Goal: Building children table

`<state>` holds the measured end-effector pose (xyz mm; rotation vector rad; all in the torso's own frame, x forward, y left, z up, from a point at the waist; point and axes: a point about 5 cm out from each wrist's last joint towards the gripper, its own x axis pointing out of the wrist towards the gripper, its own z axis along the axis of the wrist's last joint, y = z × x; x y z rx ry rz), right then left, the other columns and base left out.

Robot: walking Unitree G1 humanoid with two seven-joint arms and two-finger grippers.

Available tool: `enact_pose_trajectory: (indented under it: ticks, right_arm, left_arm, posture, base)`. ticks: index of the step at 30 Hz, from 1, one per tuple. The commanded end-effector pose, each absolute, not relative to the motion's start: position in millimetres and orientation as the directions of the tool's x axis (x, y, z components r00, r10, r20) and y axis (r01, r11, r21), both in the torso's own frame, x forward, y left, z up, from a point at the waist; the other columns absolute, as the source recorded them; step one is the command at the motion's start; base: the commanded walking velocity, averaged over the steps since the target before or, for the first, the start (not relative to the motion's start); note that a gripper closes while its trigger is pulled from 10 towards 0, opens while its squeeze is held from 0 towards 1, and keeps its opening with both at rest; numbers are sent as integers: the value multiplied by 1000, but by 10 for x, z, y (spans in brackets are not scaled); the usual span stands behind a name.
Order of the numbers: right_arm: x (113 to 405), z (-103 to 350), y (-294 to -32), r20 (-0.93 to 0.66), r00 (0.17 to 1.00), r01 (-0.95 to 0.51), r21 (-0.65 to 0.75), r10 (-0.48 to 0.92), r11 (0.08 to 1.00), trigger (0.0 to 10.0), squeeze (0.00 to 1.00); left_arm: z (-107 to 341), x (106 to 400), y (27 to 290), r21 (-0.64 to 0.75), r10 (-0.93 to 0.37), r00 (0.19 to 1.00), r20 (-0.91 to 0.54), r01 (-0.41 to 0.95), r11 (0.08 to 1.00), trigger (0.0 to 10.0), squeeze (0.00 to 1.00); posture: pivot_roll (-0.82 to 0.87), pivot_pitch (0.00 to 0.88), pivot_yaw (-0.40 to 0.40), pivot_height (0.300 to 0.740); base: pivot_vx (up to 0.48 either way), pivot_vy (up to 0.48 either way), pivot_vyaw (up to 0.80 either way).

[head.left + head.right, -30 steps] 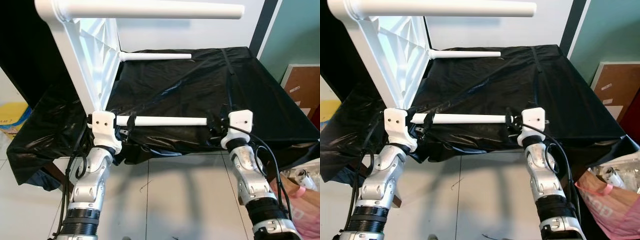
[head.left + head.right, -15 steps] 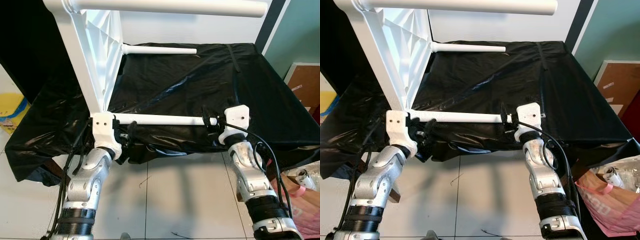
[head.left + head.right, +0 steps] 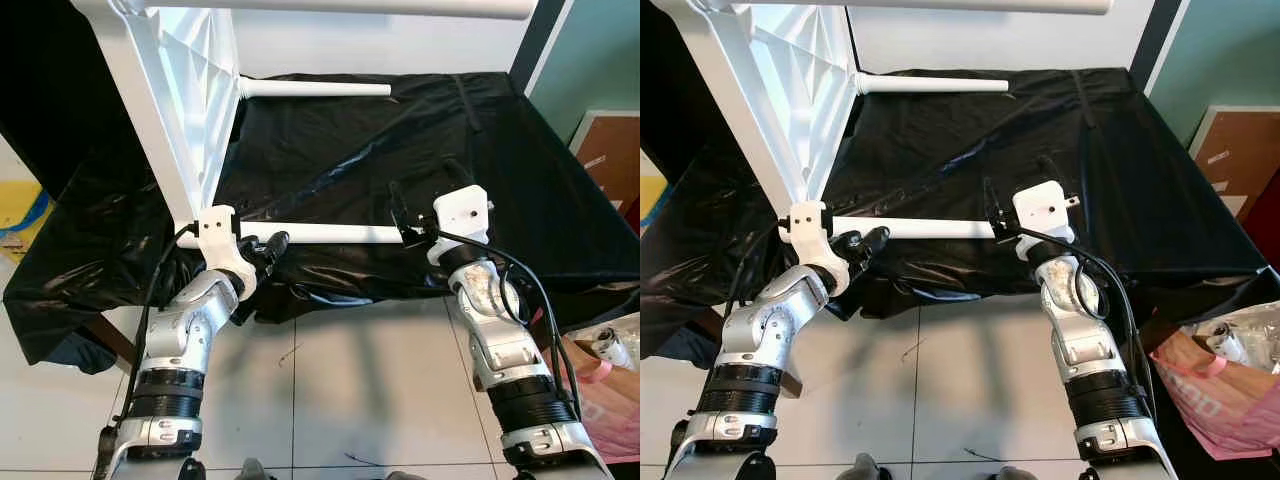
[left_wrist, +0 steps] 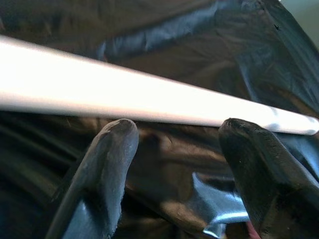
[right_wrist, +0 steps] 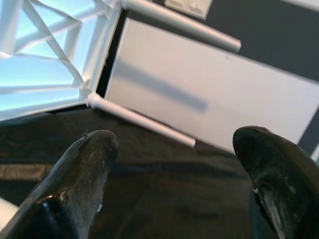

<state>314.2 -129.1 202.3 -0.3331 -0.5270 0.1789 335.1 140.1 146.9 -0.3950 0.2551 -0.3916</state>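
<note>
Children's table, white [image 3: 185,95], tipped on its side on the black-draped surface [image 3: 520,190], nearest leg [image 3: 330,233] lying level between left gripper [image 4: 174,149] and right gripper [image 5: 169,164], both spread and unclamped; step: leg fitting, likely needing a fresh grasp next.

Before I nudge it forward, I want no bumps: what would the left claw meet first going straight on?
Probably the white table leg, lying crosswise just past the open left claw. Behind it is black plastic sheet. Depth is hard to judge.

White leg [image 3: 330,233] between spread tools
</note>
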Motion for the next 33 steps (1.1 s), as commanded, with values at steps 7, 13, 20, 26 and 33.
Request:
enact_pose_trajectory:
  ticks: [7,13,20,26,33]
  right_arm:
    - [3047,2397,-1118,599,741,-20,-433,304,901,10000,0]
    - [2998,2606,-1013,659,673,3,-455,335,890,10000,0]
    - [2926,2917,-864,731,550,127,-550,403,825,10000,0]
    - [3004,3199,-634,760,452,209,-600,468,773,10000,0]
    - [3083,3252,-542,759,416,251,-626,501,738,10000,0]
  left_arm:
    - [1423,3508,1456,-560,-369,905,-210,198,805,10000,0]
    - [1433,3588,1501,-591,-325,919,-224,137,795,10000,0]
    - [1446,3616,1557,-598,-306,923,-236,110,794,10000,0]
    - [1461,3633,1556,-607,-321,920,-227,124,785,10000,0]
    - [1507,3627,1530,-600,-339,919,-200,158,784,10000,0]
  posture:
    - [-14,144,37,740]
    - [-13,149,46,740]
    - [-14,155,50,740]
    - [-14,154,42,740]
    - [-3,148,21,740]
  base:
    - [0,0,0]
    - [0,0,0]
    - [0,0,0]
    - [0,0,0]
    - [0,0,0]
